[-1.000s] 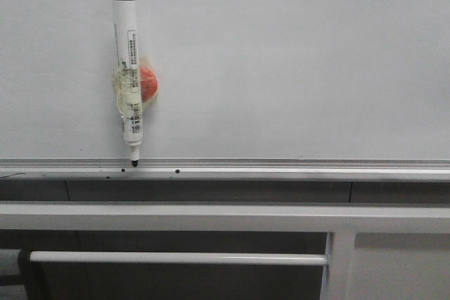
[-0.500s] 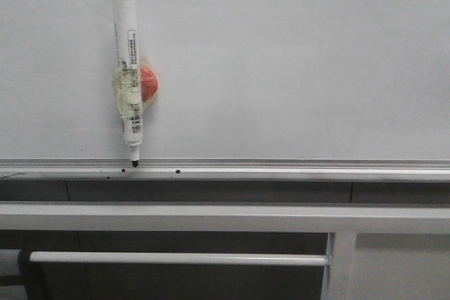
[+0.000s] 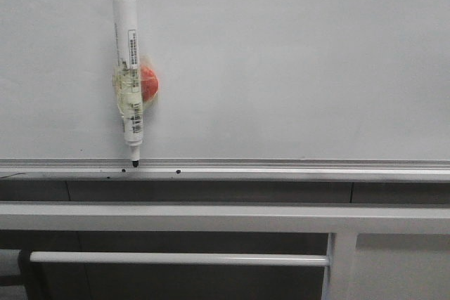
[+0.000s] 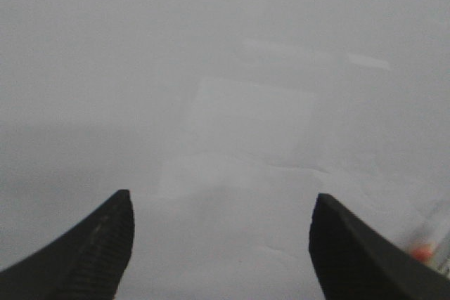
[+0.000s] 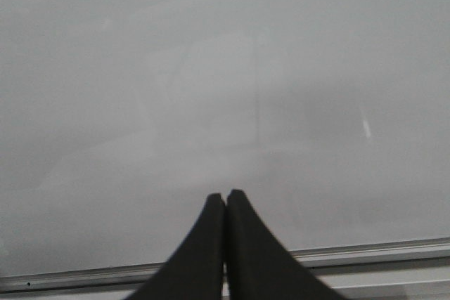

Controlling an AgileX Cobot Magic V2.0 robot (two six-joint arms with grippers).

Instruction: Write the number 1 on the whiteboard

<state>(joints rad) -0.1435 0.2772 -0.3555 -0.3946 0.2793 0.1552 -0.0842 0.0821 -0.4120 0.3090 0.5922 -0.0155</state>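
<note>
The marker [image 3: 128, 75] is hanging upright near the whiteboard's [image 3: 295, 54] bottom-left edge; the left pincer [image 4: 221, 244], gaping apart, is looking nearer, the right pincer [image 5: 225, 205] pressed together.

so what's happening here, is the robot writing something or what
Nothing is being handled right now. A marker with an orange disc sits against the whiteboard, tip down near the frame's lower edge, and no stroke shows on the board in the front view. The left hand is open over bare white surface; the right hand is shut and empty near the board's frame. Neither hand holds the marker.
</note>
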